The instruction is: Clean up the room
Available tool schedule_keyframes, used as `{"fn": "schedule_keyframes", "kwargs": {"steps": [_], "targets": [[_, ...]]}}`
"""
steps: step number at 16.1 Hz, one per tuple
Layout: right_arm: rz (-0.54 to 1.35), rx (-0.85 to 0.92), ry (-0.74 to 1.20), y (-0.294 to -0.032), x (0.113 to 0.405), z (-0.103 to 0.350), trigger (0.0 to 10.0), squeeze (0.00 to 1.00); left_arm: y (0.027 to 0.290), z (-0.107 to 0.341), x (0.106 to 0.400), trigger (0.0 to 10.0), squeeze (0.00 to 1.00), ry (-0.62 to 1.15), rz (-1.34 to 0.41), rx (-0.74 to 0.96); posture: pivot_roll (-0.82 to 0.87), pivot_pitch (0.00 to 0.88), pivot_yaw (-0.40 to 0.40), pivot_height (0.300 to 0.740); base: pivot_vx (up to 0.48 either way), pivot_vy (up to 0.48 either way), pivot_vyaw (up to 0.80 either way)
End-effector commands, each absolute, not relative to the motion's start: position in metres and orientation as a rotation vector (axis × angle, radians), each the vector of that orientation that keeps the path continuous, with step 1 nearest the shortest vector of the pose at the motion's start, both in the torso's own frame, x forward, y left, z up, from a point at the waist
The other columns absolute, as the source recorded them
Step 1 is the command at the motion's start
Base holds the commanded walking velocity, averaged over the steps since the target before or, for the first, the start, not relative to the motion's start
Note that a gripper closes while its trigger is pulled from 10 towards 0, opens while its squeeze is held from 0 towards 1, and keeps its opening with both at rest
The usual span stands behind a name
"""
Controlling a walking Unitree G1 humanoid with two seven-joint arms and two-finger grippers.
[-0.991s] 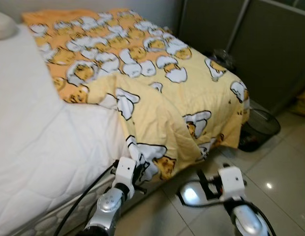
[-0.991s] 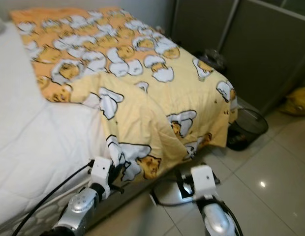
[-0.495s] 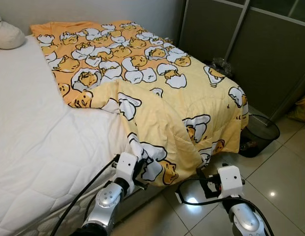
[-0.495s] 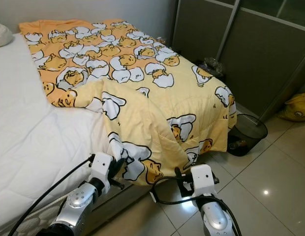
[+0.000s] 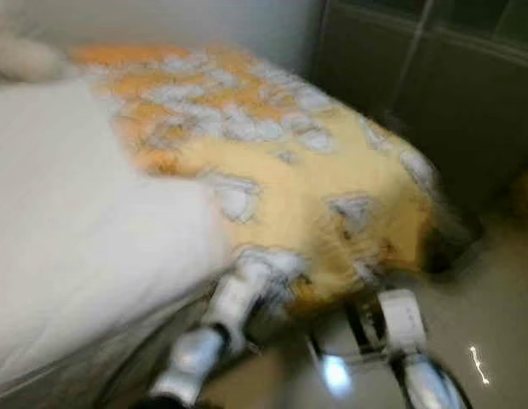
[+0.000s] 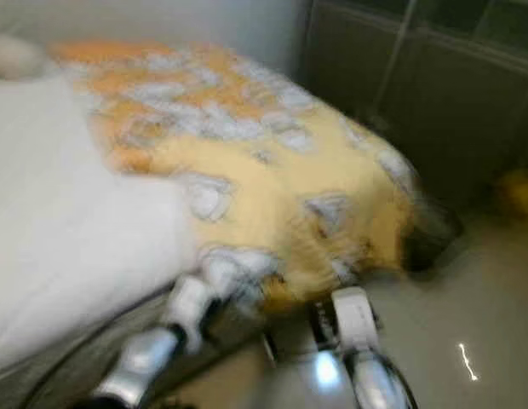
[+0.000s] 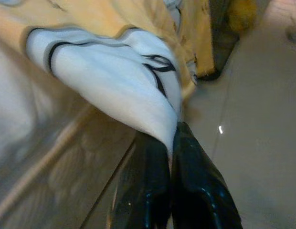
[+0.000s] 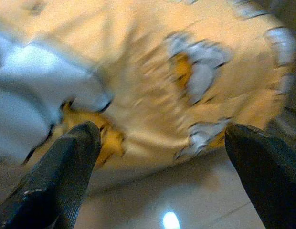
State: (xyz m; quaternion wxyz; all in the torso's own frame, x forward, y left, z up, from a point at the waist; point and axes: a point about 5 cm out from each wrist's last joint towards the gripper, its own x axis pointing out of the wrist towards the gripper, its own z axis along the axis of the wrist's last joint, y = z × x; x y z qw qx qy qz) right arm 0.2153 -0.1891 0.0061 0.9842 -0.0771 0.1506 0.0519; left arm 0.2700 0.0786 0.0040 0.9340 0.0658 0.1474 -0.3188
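On the bed's left half: bare white quilted mattress, with a pale pillow at its far left corner, blurred. Head views are motion-smeared, detail poor.

Yellow-orange quilt with white egg-cartoon print covers the mattress's right half and drapes over the foot edge toward the glossy beige tile floor. One corner hangs off the near edge of the mattress.

Left gripper sits at that hanging corner, just below the mattress edge. Wrist view: jaws pressed together, pinching the white-and-black-outlined hem of the quilt between the black fingers. Side of the mattress runs alongside.

Right gripper is right of the left one, low over the floor beside the quilt's draped edge. Jaws spread wide, nothing between them; the wrist camera faces the hanging quilt fabric, no contact visible. White wrist housing shows in the head view, with a bright light reflection on the tiles next to it.

Right of the quilt's foot corner: a dark round shape on the floor, too blurred to identify. Behind it, dark grey wardrobe doors.
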Motion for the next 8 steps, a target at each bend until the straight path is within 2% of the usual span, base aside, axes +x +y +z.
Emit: {"fn": "schedule_keyframes", "kwargs": {"steps": [1,4,6,8], "targets": [[0.123,-0.157,0.226,-0.184,0.233,0.021,10.0,0.0,0.083,-0.015,0.254,10.0,0.0,0.411,-0.69,0.149,0.06,0.038,-0.016,0.74,0.0,0.0,0.0],[0.122,-0.166,0.226,-0.188,0.238,0.023,10.0,0.0,0.062,-0.033,0.231,10.0,0.0,0.577,-0.972,0.259,0.05,0.038,-0.025,0.74,0.0,0.0,0.0],[0.133,-0.178,0.23,-0.191,0.24,0.024,10.0,0.0,0.051,-0.04,0.219,10.0,0.0,0.692,-1.117,0.274,0.04,0.034,-0.037,0.74,0.0,0.0,0.0],[0.14,-0.187,0.233,-0.193,0.24,0.024,10.0,0.0,0.041,-0.042,0.214,10.0,0.0,0.739,-1.155,0.239,0.04,0.034,-0.039,0.74,0.0,0.0,0.0]]}}
